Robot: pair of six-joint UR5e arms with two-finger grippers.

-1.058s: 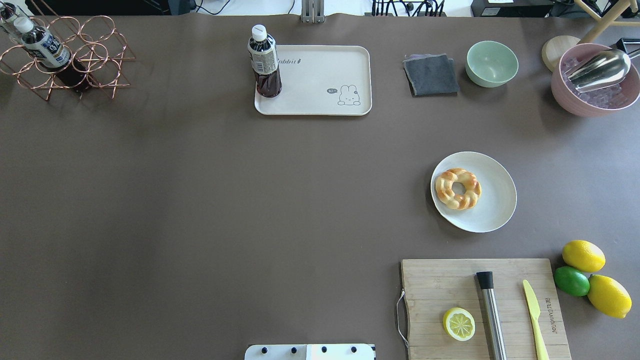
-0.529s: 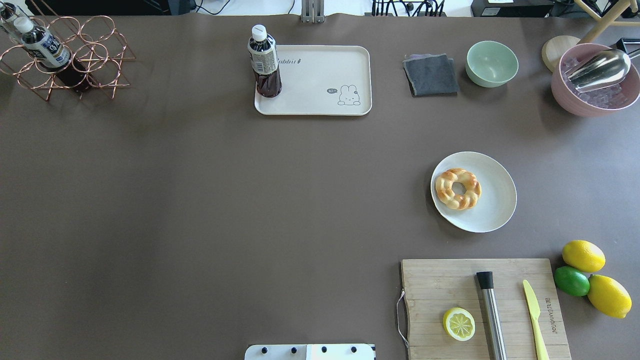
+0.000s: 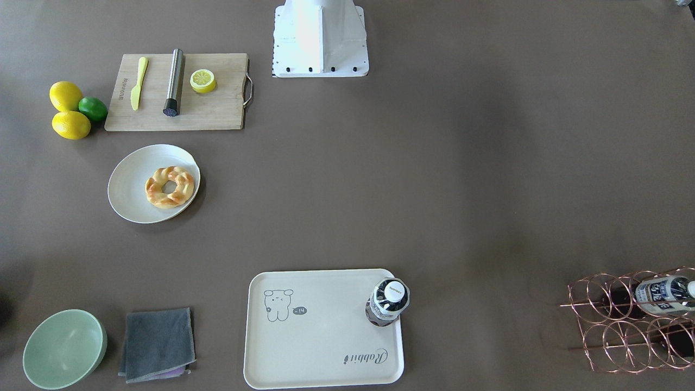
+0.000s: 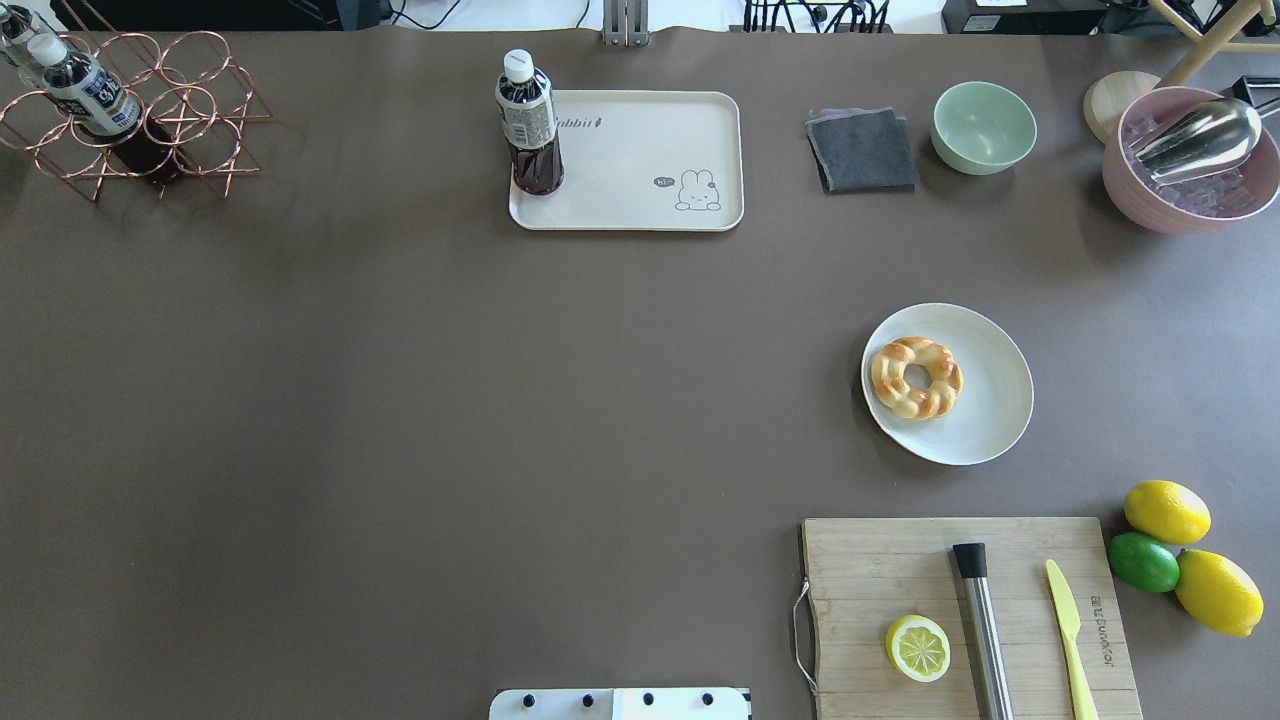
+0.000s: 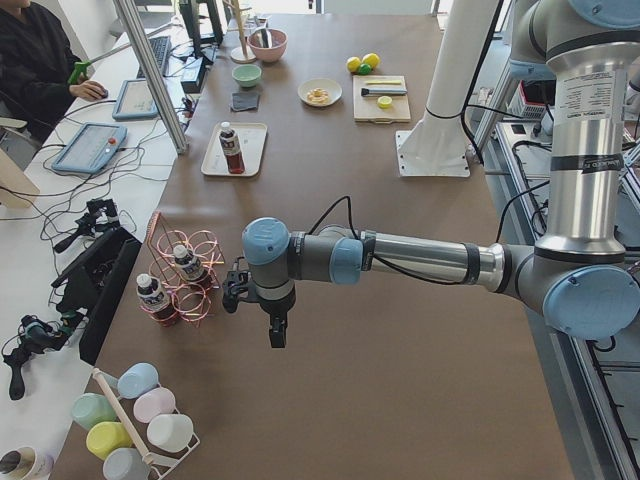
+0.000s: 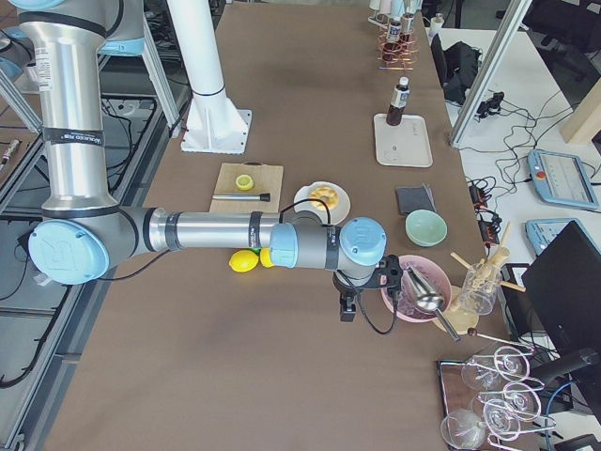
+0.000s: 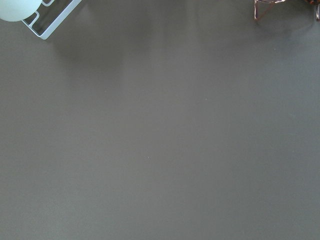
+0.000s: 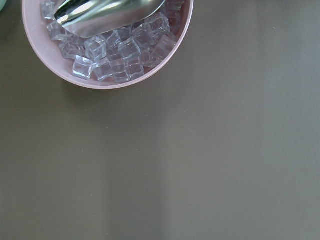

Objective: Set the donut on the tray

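Note:
The donut, a golden twisted ring, lies on the left part of a round off-white plate at the table's right middle; it also shows in the front view. The cream tray with the cartoon drawing lies at the far centre, a dark bottle upright on its left end. My left gripper hangs over bare table at the far left end, beyond the copper rack. My right gripper hangs at the right end beside the pink bowl. Both show only in side views, so I cannot tell if they are open.
A wooden cutting board with a lemon half, steel tool and yellow knife lies near right. Two lemons and a lime sit beside it. A green bowl, grey cloth, pink ice bowl and copper bottle rack line the far edge.

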